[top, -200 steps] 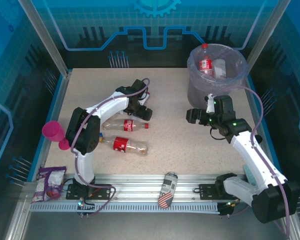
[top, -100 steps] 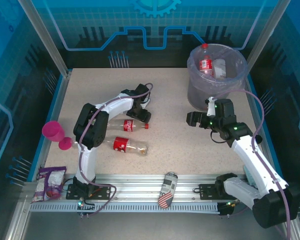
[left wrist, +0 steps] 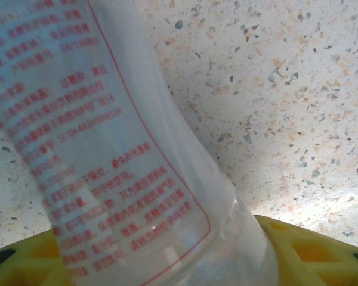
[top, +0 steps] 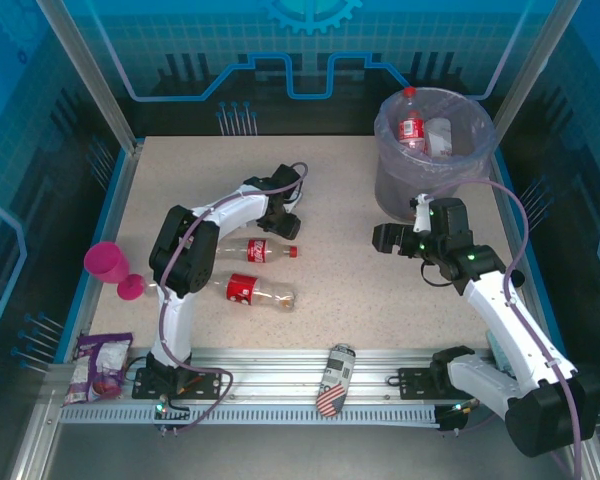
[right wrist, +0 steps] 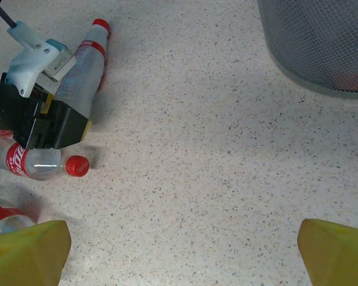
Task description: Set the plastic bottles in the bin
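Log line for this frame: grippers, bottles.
left gripper: shut on clear bottle | right gripper: open, empty, near bin | loose on table: far bottle, near bottle | bin: binned bottles inside

Layout note: bottle A (right wrist: 86,59) lies on the table (top: 340,190), between the fingers of my left gripper (top: 283,212). Bottle B (top: 255,251) lies just base-side of that gripper, and bottle C (top: 258,291) lies beyond B, nearer the base. The bin (top: 400,185) stands ahead of my right gripper (top: 385,237), slightly to its right, with the binned bottles (top: 411,127) inside. The left gripper sits well off to the right gripper's left. The can (top: 335,378) rests on the rail (top: 260,372) between the arm bases.
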### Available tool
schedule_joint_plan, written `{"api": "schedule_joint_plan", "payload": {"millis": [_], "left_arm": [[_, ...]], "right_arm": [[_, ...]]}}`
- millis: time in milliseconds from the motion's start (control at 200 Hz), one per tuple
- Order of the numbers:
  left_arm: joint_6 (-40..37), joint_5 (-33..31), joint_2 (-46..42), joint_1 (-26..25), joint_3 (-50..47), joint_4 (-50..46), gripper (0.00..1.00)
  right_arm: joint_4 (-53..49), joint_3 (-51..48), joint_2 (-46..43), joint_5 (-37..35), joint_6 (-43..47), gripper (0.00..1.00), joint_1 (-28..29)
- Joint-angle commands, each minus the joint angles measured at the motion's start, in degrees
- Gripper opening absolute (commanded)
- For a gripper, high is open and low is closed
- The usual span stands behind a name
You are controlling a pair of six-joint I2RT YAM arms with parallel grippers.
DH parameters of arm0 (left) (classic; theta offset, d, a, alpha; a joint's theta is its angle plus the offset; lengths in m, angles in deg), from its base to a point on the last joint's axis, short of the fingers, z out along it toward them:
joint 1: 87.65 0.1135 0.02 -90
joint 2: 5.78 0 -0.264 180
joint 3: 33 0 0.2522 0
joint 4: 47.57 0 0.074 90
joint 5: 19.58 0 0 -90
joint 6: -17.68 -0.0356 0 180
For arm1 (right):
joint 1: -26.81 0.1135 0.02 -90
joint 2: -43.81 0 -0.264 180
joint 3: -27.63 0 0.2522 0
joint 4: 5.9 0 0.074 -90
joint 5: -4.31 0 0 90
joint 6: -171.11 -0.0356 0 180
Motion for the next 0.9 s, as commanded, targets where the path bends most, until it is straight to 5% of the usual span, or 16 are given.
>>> {"api": "schedule_joint_plan", "payload": {"millis": [0,440,890], "left_arm": [[1.4,1.2,-5.3,-0.4,-1.3,1.3,0.55],[2.6,23.0,-34.2,-5.0,-28.8,26.5,0.62],[3.6,26.0,-39.2,-10.7,-39.8,41.6,0.64]], "right_arm": [[-0.3,1.0,0.3,1.2,-1.4,0.98,2.0],[20.7,3.5,10.0,5.4,-11.8,0.98,10.5],[28.5,10.4,23.5,7.8,-19.0,0.97,12.4]]}}
